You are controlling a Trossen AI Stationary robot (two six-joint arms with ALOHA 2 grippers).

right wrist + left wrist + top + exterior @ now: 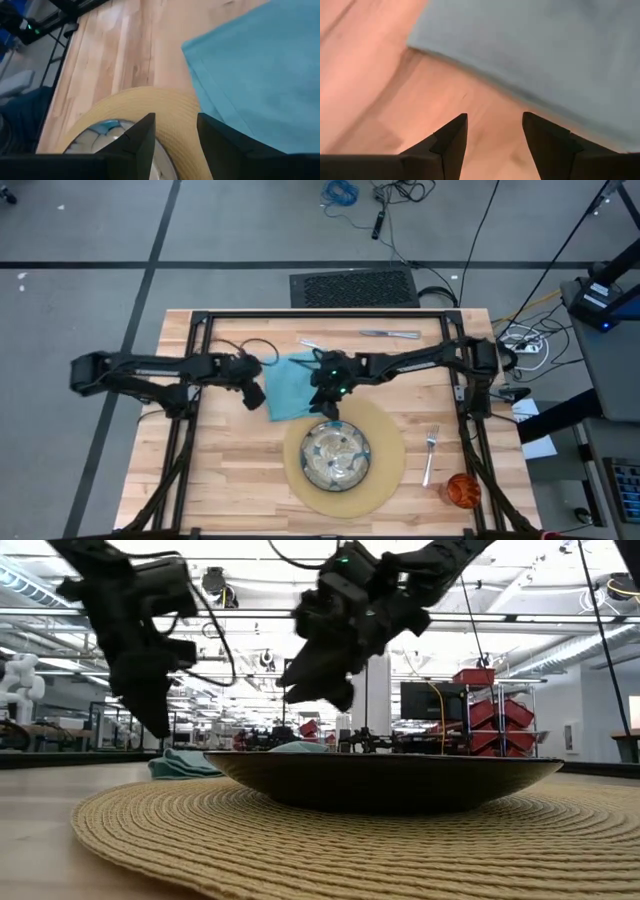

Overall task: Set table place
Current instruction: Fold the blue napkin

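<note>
The table fills the lower centre of the high view, its pale planks framed in black. On it, in the lower centre, lies the round mat, and the plate sits on the mat's left part. The napkin lies flat just above and left of the mat, near the frame's middle, its lower right corner close to the mat's rim.

The left gripper hovers at the napkin's left edge, fingers parted narrowly over bare wood just beside the cloth. The right gripper hangs between napkin and plate, over the mat's upper rim, its fingers also slightly apart and holding nothing.

A fork lies right of the mat, a knife near the table's top edge, and the cup at the lower right.
</note>
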